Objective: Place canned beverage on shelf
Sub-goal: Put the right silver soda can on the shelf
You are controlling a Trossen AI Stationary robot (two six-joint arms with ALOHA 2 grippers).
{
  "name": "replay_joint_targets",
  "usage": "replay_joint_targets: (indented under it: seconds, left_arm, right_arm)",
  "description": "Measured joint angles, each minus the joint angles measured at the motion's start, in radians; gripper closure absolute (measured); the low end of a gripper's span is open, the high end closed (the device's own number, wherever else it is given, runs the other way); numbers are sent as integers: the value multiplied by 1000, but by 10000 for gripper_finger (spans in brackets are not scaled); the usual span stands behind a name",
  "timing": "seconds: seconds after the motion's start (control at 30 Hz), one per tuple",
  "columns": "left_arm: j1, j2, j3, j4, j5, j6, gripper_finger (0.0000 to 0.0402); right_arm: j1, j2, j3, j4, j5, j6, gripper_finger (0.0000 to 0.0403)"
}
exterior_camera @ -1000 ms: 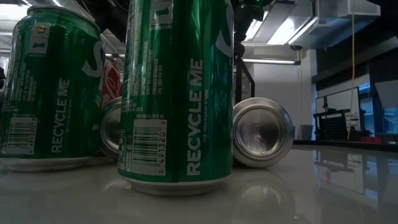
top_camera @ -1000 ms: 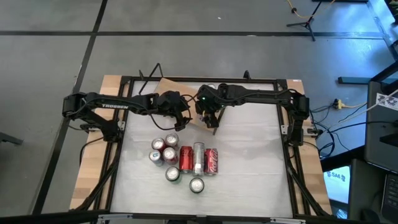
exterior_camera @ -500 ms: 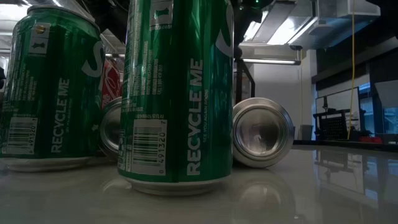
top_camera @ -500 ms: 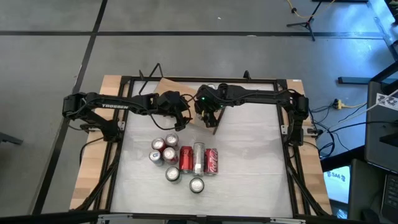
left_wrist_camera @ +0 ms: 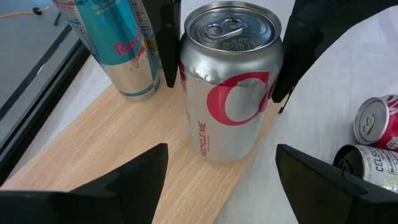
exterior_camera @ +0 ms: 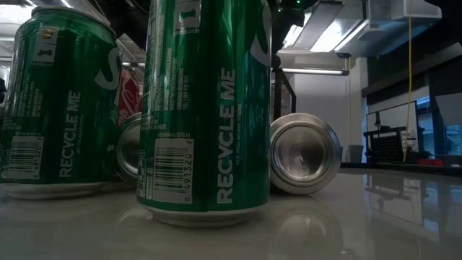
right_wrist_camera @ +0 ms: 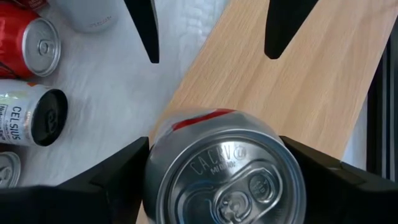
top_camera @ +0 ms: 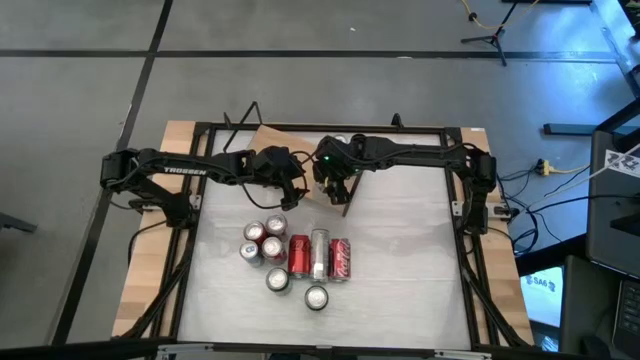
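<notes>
While the silver-and-red aluminium can [left_wrist_camera: 230,93] stood upright at the light-brown wooden shelf's [left_wrist_camera: 124,155] edge, right gripper [right_wrist_camera: 211,180] straddled it wide; left gripper [left_wrist_camera: 221,180] hovered wide near. A brushing finger could topple it off.

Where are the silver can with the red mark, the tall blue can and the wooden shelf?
silver can [left_wrist_camera: 231,81], left wrist view, on its side wall at the red mark.
tall blue can [left_wrist_camera: 118,46], left wrist view, on its printed side.
wooden shelf [left_wrist_camera: 124,146], left wrist view, on bare board.
</notes>
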Motion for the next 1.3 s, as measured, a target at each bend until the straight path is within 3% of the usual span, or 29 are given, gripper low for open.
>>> replay_joint_targets:
  seconds: [0.33, 0.8, 1.3]
  left_arm:
    - [0, 0, 0, 0, 0, -1, 114]
    - [-1, 0, 0, 3, -5, 0, 114]
    - [0, 0, 0, 11, 4, 6, 114]
  right_arm:
    - [1, -2, 1, 0, 29, 2, 7]
    - [2, -2, 60, -52, 29, 2, 22]
    - [1, -29, 339, -391, 29, 2, 22]
